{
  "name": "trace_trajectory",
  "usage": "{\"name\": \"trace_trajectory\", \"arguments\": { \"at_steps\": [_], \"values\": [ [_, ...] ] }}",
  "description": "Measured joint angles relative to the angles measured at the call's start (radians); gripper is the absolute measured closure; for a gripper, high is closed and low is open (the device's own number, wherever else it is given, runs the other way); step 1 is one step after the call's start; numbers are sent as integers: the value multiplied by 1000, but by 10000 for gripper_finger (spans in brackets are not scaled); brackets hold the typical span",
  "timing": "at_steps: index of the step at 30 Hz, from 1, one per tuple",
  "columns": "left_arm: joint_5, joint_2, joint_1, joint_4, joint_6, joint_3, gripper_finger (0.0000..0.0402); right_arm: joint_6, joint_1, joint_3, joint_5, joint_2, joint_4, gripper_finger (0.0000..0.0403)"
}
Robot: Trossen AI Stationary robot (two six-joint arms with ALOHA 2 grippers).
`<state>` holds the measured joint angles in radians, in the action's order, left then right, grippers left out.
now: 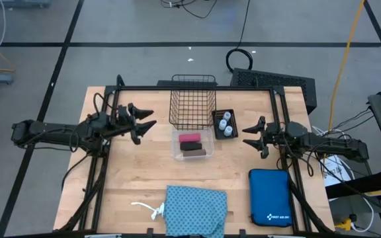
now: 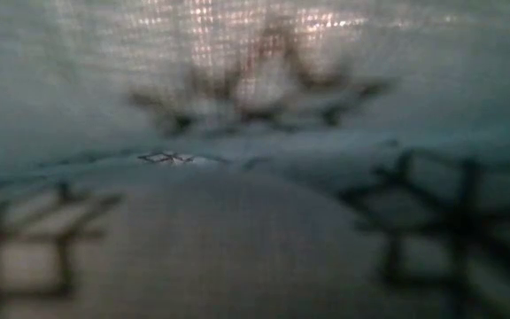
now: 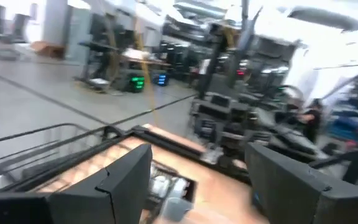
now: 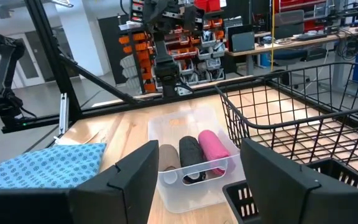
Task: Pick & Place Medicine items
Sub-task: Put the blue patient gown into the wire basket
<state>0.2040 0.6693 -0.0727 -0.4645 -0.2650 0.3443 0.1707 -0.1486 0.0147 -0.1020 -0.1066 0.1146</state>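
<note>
A clear tray [image 1: 192,144] at mid-table holds a pink roll [image 4: 211,149], a black roll [image 4: 190,155] and a brown roll [image 4: 166,158], lying side by side. Beside it, a small black tray [image 1: 225,123] holds three white-capped vials [image 1: 226,123]. The teal patterned cloth [image 1: 196,210] lies flat at the near edge, its white string [image 1: 147,210] trailing to the left. My left gripper [image 1: 152,119] hovers open, left of the wire basket. My right gripper [image 1: 245,135] hovers open just right of the vial tray. Both are empty.
An empty black wire basket [image 1: 192,100] stands behind the two trays. A blue zip case [image 1: 270,197] lies at the near right. The cloth [image 2: 255,177] fills the whole low view. Bare wood lies between the trays and the cloth.
</note>
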Motion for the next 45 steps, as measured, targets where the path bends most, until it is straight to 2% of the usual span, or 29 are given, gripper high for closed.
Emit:
{"name": "trace_trajectory", "arguments": {
  "at_steps": [2,5,7,8,10,13,16,20,22,26,30,33,39,45],
  "values": [
    [-84,0,0,-20,-15,0,133,0,0,-1,0,0,0,184],
    [-324,11,19,-87,-80,0,133,0,0,-1,0,0,0,187],
    [-430,65,78,-141,-78,16,133,0,0,-1,0,0,0,188],
    [-428,101,119,-147,-50,34,133,0,0,-1,0,0,0,189],
    [-349,178,203,-116,43,87,133,0,0,-1,0,0,0,190],
    [-219,318,302,53,180,233,133,0,0,-1,0,0,0,190],
    [-73,470,349,388,181,448,133,0,0,-1,0,0,0,190],
    [87,700,383,885,13,784,132,0,0,-1,0,0,0,190],
    [92,823,406,1096,-67,945,132,0,0,-1,0,0,0,190],
    [30,1063,470,1335,-129,1205,132,0,0,-1,-1,0,0,190],
    [2,1241,532,1412,-114,1371,126,0,0,-1,-2,0,0,190],
    [2,1336,561,1426,-114,1428,109,0,0,-1,-2,0,0,190],
    [-62,1440,586,1387,-134,1455,75,0,0,-1,-2,0,0,190],
    [-125,1461,605,1262,-248,1455,70,0,0,-1,-3,0,1,190]
  ]
}}
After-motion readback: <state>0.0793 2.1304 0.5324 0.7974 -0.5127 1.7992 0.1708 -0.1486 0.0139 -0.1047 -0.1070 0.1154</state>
